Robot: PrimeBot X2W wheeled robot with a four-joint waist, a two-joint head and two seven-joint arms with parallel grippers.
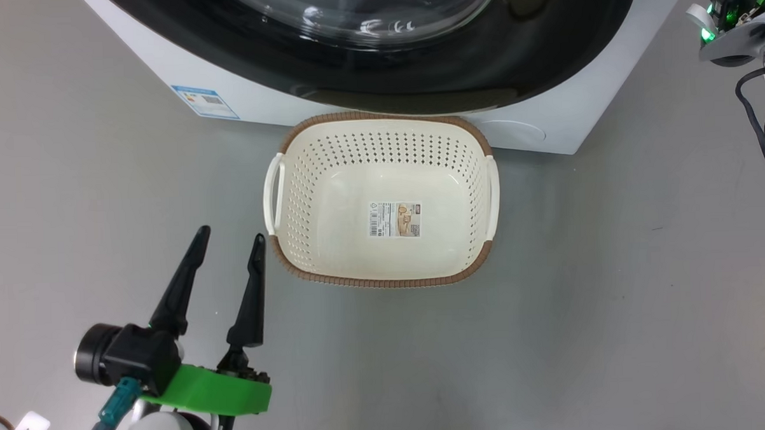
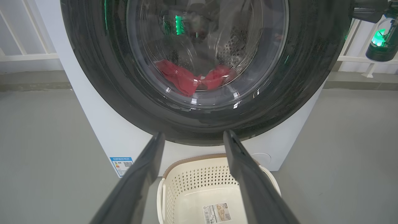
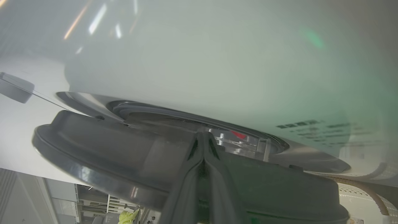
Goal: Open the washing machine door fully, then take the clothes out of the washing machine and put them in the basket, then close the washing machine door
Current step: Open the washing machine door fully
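- The right claw [image 3: 203, 137] rises from the lower middle of the right wrist view. Its two dark fingers are pressed together with nothing between them. The tips sit at the edge of the large round washing machine door [image 3: 108, 149], which has a glossy black rim around bulging clear glass. I judge the thin closed tip is placed there to slip into the crack and lever the door outward.
- That view shows the door standing slightly off the front of the big white boxy washing machine [image 3: 217, 62]. The grey rubber gasket [image 3: 140, 107] is exposed in the gap, so the door is far from fully open.
- The left wrist view faces the door squarely and gives no sign of that crack. It does show the bright red fabric clothes [image 2: 180, 76] lying low in the perforated steel drum [image 2: 236, 49], behind the glass at upper middle.
- The left claw [image 1: 230, 236] hangs spread and empty over the grey floor [image 1: 614, 296] at the head view's lower left. It is probably kept out of the door's swing, ready to reach for the clothes.
- The small cream perforated plastic basket [image 1: 385, 282], with its brown woven-look rim, sits empty at the head view's centre. Its far rim is just beside the machine's base, under the door. That is likely so the clothes have a short way to go, though a fully swung door may pass close above it.
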